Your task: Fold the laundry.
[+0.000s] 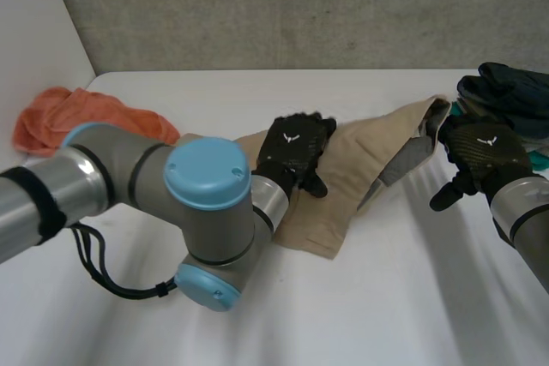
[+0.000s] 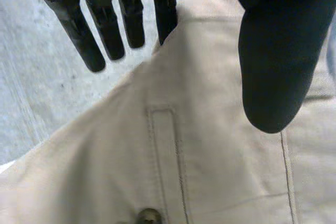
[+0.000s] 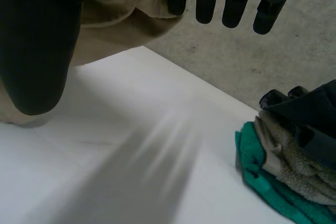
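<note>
A beige garment (image 1: 369,156) with a grey lining lies crumpled across the middle of the white table (image 1: 360,297). My left hand (image 1: 294,150) rests over its middle, open. In the left wrist view the left hand (image 2: 105,30) has straight fingers and the thumb held apart above the beige garment (image 2: 210,171), where a pocket seam and a button show. My right hand (image 1: 485,152) hovers at the garment's right end, open. Seen from the right wrist, the right hand (image 3: 37,51) has straight fingers spread, with the beige garment (image 3: 115,9) just behind the thumb and fingertips, nothing gripped.
An orange towel (image 1: 69,113) lies bunched at the table's far left. At the far right sits a pile of dark clothes (image 1: 506,92), with a green towel (image 3: 262,182) and a grey towel (image 3: 294,156) under it. A grey wall stands behind.
</note>
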You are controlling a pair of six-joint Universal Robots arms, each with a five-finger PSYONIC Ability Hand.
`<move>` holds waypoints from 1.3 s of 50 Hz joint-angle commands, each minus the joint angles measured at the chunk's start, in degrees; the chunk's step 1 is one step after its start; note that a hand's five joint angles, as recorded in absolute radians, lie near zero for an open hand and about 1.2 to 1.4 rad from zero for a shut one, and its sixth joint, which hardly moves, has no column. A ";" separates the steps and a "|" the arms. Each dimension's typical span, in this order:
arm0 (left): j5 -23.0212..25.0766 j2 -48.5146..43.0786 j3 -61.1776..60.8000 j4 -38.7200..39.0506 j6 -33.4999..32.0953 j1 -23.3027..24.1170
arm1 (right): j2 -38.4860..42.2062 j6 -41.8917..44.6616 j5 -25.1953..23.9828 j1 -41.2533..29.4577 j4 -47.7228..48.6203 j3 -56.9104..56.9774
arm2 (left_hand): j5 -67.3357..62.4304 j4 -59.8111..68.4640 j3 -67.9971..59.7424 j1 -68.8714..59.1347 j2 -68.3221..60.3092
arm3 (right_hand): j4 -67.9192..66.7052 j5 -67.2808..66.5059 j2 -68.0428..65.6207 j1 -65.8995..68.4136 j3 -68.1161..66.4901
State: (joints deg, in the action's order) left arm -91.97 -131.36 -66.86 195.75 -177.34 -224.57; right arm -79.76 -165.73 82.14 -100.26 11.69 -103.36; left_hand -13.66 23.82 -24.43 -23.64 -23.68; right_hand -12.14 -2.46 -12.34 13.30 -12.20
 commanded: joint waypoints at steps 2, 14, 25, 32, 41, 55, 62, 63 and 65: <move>1.00 11.99 -6.43 0.15 -4.49 -2.88 | -1.10 0.41 3.02 1.56 -2.46 2.81 | 3.86 -4.02 4.62 3.83 3.87 | 2.14 2.46 2.34 -3.30 2.20; 12.23 17.98 -15.66 -0.81 -26.20 -24.85 | -13.13 16.21 5.58 1.21 -4.92 2.64 | 6.89 -7.05 7.65 6.86 6.90 | 2.14 2.46 2.34 -3.30 2.20; 29.47 8.23 -14.27 -4.77 -36.32 -37.34 | -15.34 21.96 3.65 -8.86 -23.97 2.47 | -0.68 0.52 0.09 -0.71 -0.66 | 2.14 2.46 2.34 -3.30 2.20; 32.73 1.02 -9.87 -4.07 -40.10 -38.75 | -6.14 9.05 1.19 -18.63 -23.75 2.55 | -1.35 1.20 -0.59 -1.38 -1.34 | -0.45 -0.13 -0.25 -0.71 -0.39; 35.98 -6.80 -3.37 -3.98 -44.67 -37.79 | 7.94 3.04 3.02 -26.29 -8.54 2.90 | -1.18 1.03 -0.42 -1.21 -1.17 | -1.31 -0.99 -1.11 0.15 -1.25; 33.09 -9.97 -0.99 1.29 -46.08 -35.50 | 19.28 5.15 7.42 -26.56 5.44 7.03 | -38.52 38.37 -37.76 -38.55 -38.51 | -16.44 -16.12 -16.24 15.28 -16.38; 29.66 -10.76 -1.08 5.25 -46.08 -34.89 | 23.94 5.15 7.60 -26.65 6.41 10.81 | -54.30 54.14 -53.53 -54.33 -54.29 | -24.86 -24.54 -24.66 23.70 -24.79; 29.31 -10.76 -1.08 5.43 -46.08 -34.89 | 24.73 5.15 7.60 -26.65 6.59 11.42 | -56.31 56.16 -55.55 -56.34 -56.30 | -28.03 -27.70 -27.82 26.86 -27.96; 28.34 -10.59 -1.16 5.86 -46.08 -34.71 | 25.26 5.15 7.60 -26.65 6.85 11.87 | -56.34 56.18 -55.57 -56.36 -56.32 | -38.26 -37.94 -38.06 37.10 -38.20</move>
State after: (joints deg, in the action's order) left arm -61.12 -141.98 -67.89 199.68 -223.47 -259.58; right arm -57.08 -160.53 89.82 -126.87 18.25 -93.63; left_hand -53.80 64.89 -64.53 -63.90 -65.09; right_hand -32.69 -22.35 -32.48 32.49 -32.74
